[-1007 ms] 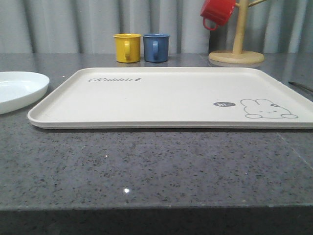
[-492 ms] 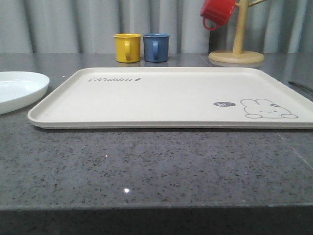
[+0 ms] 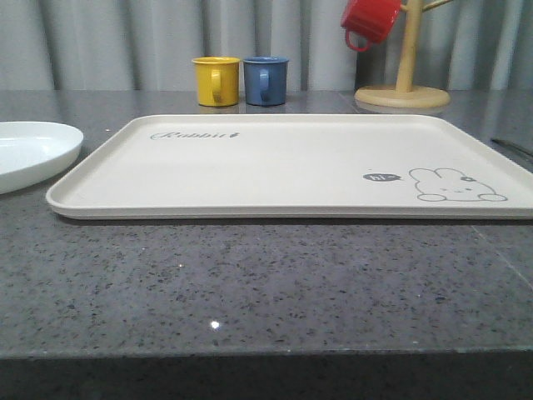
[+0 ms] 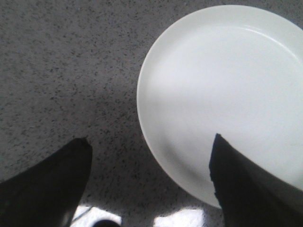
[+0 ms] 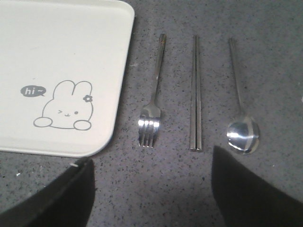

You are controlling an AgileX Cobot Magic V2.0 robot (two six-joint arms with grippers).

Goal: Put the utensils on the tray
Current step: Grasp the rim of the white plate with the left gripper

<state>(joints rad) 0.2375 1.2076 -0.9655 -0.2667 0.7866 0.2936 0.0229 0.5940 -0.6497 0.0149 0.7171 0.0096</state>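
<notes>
Nothing has been placed yet: the tray [image 3: 283, 162] lies bare. The fork [image 5: 153, 101], chopsticks [image 5: 196, 94] and spoon [image 5: 240, 113] lie on the counter just beside it, under the wide-spread right gripper [image 5: 151, 189]. The plate [image 4: 227, 90] rests on the counter below the left gripper [image 4: 149, 182], likewise spread and holding nothing.

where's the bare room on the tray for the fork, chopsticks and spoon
The tray is bare between the lettering and rabbit drawing. It is crowded beside its edge: fork, chopsticks and spoon lie side by side.
</notes>
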